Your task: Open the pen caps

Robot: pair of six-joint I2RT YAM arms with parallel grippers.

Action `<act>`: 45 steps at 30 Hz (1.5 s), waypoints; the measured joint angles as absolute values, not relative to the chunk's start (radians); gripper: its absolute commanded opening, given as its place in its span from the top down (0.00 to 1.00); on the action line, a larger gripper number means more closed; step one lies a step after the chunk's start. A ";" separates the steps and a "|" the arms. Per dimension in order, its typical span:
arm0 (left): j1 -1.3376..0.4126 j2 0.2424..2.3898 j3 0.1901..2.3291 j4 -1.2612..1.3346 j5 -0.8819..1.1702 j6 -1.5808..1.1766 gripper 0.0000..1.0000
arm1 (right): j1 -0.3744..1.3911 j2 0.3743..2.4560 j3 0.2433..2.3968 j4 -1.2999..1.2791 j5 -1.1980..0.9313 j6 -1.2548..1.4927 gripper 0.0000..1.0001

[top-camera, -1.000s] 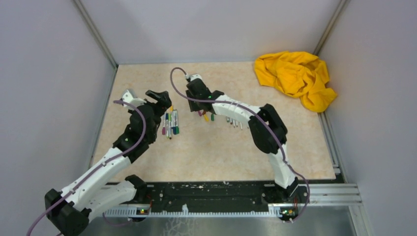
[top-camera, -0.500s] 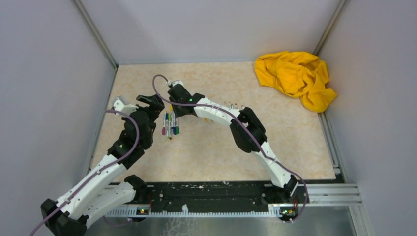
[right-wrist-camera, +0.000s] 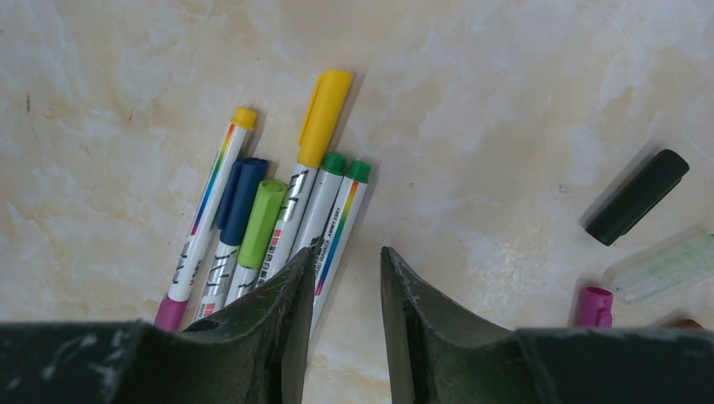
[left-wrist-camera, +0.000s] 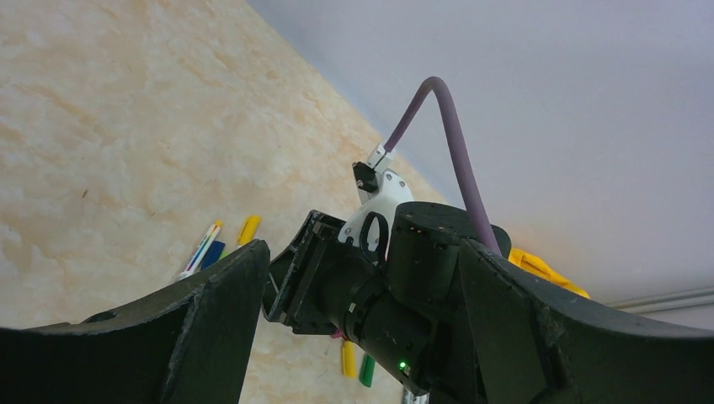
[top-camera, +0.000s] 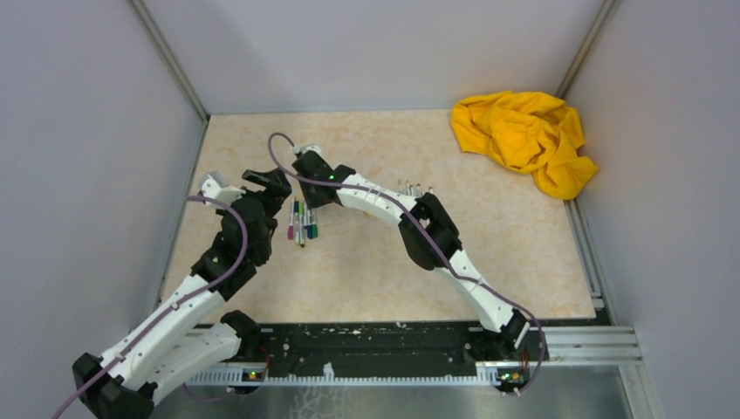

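Observation:
Several capped pens (right-wrist-camera: 278, 210) lie side by side on the table, with a yellow cap (right-wrist-camera: 324, 116), a blue cap (right-wrist-camera: 240, 192), a light green cap (right-wrist-camera: 261, 220) and a magenta cap (right-wrist-camera: 171, 313). My right gripper (right-wrist-camera: 347, 252) is open and empty just above the bundle's right edge, its left finger (right-wrist-camera: 290, 295) over the green-ended pens. Loose dark (right-wrist-camera: 637, 196) and magenta (right-wrist-camera: 594, 305) caps lie to the right. In the top view the bundle (top-camera: 301, 223) lies below my right gripper (top-camera: 305, 194). My left gripper (top-camera: 269, 182) is open and empty beside it. The left wrist view (left-wrist-camera: 362, 252) shows the right wrist between the left gripper's fingers.
A crumpled yellow cloth (top-camera: 524, 135) lies at the back right. Uncapped pen barrels (top-camera: 410, 186) lie behind my right forearm. Loose yellow (left-wrist-camera: 348, 358) and green (left-wrist-camera: 367, 370) caps lie under the right arm. Grey walls close in the left, back and right sides.
My right arm has swung left from the loose caps to above the pen bundle. My left gripper has drawn back a little to the left.

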State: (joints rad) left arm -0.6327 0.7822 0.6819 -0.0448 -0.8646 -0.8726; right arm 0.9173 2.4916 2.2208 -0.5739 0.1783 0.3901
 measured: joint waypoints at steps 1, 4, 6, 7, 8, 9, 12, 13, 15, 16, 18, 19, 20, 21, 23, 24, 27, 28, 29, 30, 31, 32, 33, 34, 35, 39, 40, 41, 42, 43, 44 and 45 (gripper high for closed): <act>-0.633 0.782 0.681 -0.045 -0.865 -0.873 0.11 | 0.917 2.498 2.226 -0.576 0.178 0.390 0.66; -0.633 0.781 0.680 -0.045 -0.865 -0.873 0.11 | 0.917 2.510 2.229 -0.587 0.176 0.395 0.66; -0.633 0.781 0.679 -0.045 -0.865 -0.872 0.11 | 0.917 2.515 2.236 -0.595 0.176 0.397 0.66; -0.633 0.781 0.679 -0.045 -0.865 -0.872 0.11 | 0.917 2.517 2.240 -0.601 0.175 0.397 0.66; -0.633 0.781 0.679 -0.045 -0.865 -0.872 0.11 | 0.917 2.517 2.242 -0.601 0.175 0.397 0.66; -0.633 0.781 0.678 -0.044 -0.865 -0.872 0.11 | 0.917 2.517 2.246 -0.603 0.175 0.397 0.66; -0.633 0.781 0.678 -0.044 -0.865 -0.872 0.11 | 0.917 2.517 2.251 -0.605 0.176 0.397 0.66; -0.633 0.781 0.678 -0.044 -0.865 -0.872 0.11 | 0.917 2.519 2.255 -0.611 0.176 0.397 0.66; -0.633 0.781 0.677 -0.044 -0.865 -0.873 0.11 | 0.917 2.526 2.264 -0.615 0.176 0.397 0.66; -0.633 0.781 0.676 -0.044 -0.865 -0.873 0.11 | 0.917 2.531 2.269 -0.617 0.176 0.397 0.66; -0.633 0.781 0.674 -0.044 -0.865 -0.873 0.11 | 0.917 2.542 2.276 -0.620 0.176 0.397 0.66; -0.633 0.781 0.674 -0.045 -0.865 -0.874 0.11 | 0.917 2.549 2.281 -0.617 0.176 0.398 0.66; -0.633 0.781 0.674 -0.044 -0.865 -0.875 0.11 | 0.917 2.555 2.282 -0.619 0.176 0.398 0.66; -0.633 0.781 0.673 -0.044 -0.865 -0.876 0.11 | 0.918 2.558 2.288 -0.618 0.179 0.399 0.66; -0.633 0.781 0.671 -0.044 -0.865 -0.877 0.11 | 0.918 2.561 2.293 -0.617 0.179 0.398 0.66; -0.633 0.781 0.670 -0.044 -0.865 -0.878 0.11 | 0.918 2.563 2.294 -0.618 0.183 0.398 0.66; -0.633 0.781 0.668 -0.044 -0.865 -0.879 0.11 | 0.918 2.564 2.298 -0.624 0.186 0.398 0.69; -0.633 0.781 0.668 -0.044 -0.865 -0.879 0.11 | 0.918 2.564 2.298 -0.625 0.189 0.398 0.72; -0.633 0.781 0.667 -0.043 -0.865 -0.879 0.11 | 0.918 2.564 2.298 -0.627 0.191 0.398 0.75; -0.633 0.781 0.666 -0.043 -0.865 -0.879 0.11 | 0.918 2.564 2.298 -0.628 0.194 0.399 0.79; -0.633 0.781 0.664 -0.042 -0.865 -0.880 0.11 | 0.918 2.564 2.298 -0.630 0.198 0.401 0.83; -0.633 0.781 0.664 -0.042 -0.865 -0.880 0.11 | 0.918 2.564 2.298 -0.632 0.201 0.403 0.87; -0.633 0.781 0.663 -0.042 -0.865 -0.880 0.11 | 0.918 2.564 2.298 -0.633 0.203 0.403 0.92; -0.633 0.781 0.663 -0.041 -0.865 -0.880 0.11 | 0.918 2.564 2.298 -0.635 0.207 0.406 0.98; -0.633 0.781 0.663 -0.041 -0.865 -0.881 0.11 | 0.918 2.564 2.297 -0.635 0.208 0.405 1.00; -0.633 0.781 0.661 -0.042 -0.865 -0.881 0.11 | 0.918 2.556 2.269 -0.599 0.215 0.414 1.00; -0.633 0.781 0.661 -0.041 -0.865 -0.881 0.11 | 0.918 2.547 2.247 -0.580 0.216 0.416 1.00; -0.633 0.781 0.659 -0.041 -0.865 -0.881 0.11 | 0.918 2.535 2.220 -0.558 0.216 0.419 1.00; -0.633 0.782 0.659 -0.043 -0.865 -0.881 0.11 | 0.918 2.518 2.185 -0.530 0.216 0.421 1.00; -0.633 0.783 0.659 -0.042 -0.864 -0.881 0.11 | 0.917 2.497 2.143 -0.503 0.215 0.424 1.00; -0.633 0.784 0.657 -0.040 -0.864 -0.881 0.11 | 0.916 2.476 2.104 -0.482 0.212 0.427 1.00; -0.633 0.785 0.653 -0.036 -0.863 -0.881 0.11 | 0.913 2.454 2.065 -0.461 0.208 0.431 1.00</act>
State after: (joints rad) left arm -0.6327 0.7845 0.6529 -0.0357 -0.8631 -0.8810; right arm 0.9127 2.4538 2.0647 -0.4606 0.2085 0.4313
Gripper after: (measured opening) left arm 0.888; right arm 0.029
